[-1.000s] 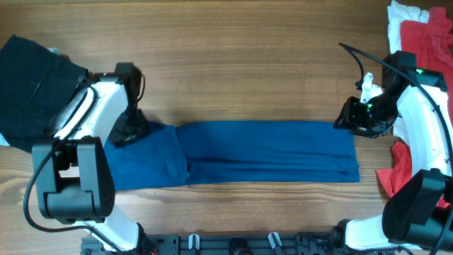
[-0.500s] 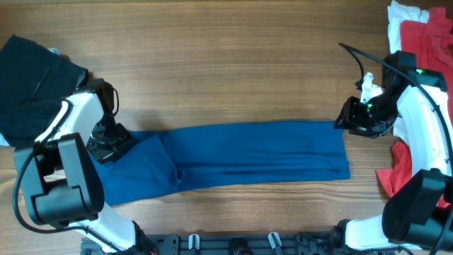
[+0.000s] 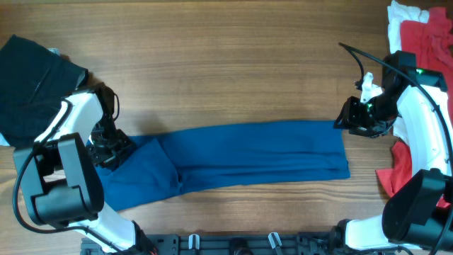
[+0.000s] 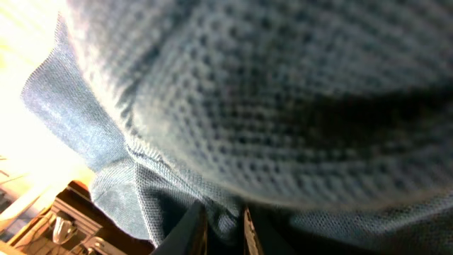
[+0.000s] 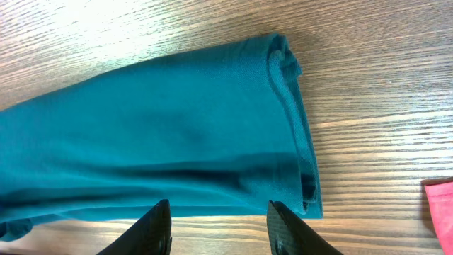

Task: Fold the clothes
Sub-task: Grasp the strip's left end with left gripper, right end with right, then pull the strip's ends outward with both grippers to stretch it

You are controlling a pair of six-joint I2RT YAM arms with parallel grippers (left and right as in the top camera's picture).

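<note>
The clothes in play are a royal-blue shirt (image 3: 248,156), folded into a long strip across the wooden table. My left gripper (image 3: 107,147) sits on its left end, where the cloth bunches and angles toward the front edge. In the left wrist view the blue knit (image 4: 269,99) fills the frame, and my left gripper (image 4: 221,216) is shut on a pinch of it. My right gripper (image 3: 345,122) hovers at the strip's far right corner. In the right wrist view it (image 5: 219,230) stands open with nothing between its fingers, the shirt's folded right end (image 5: 283,127) lying just beyond the fingertips.
A black cloth (image 3: 32,78) lies at the back left. A red tee (image 3: 428,35) and a white garment (image 3: 402,14) are piled at the back right. More red cloth (image 3: 396,173) lies by the right arm's base, its corner (image 5: 440,205) showing in the right wrist view.
My left gripper moved left and closed on the shirt's left end, dragging the whole strip leftward; the right end slid slightly left. The right arm stayed still.
</note>
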